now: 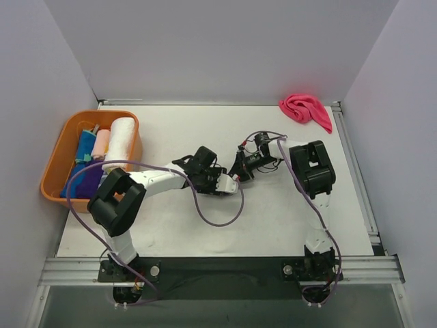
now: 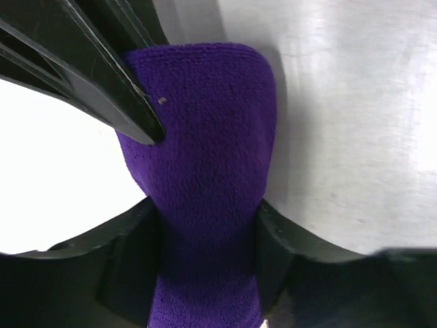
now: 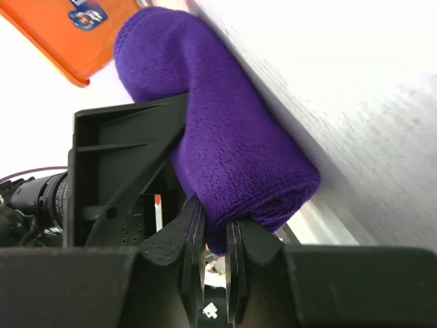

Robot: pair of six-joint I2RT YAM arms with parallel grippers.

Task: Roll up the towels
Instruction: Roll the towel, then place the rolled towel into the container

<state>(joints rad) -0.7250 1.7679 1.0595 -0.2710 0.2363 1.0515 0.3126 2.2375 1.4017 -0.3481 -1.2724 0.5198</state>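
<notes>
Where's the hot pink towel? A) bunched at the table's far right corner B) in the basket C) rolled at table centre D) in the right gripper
A: the pink towel lies bunched, unrolled, on the table at its far right corner.

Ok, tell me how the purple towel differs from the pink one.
The purple towel is rolled into a cylinder; the pink towel lies crumpled. The purple towel is pinched by the left gripper and the right gripper; the pink towel sits untouched at the far right. Both are small soft cloths.
</notes>
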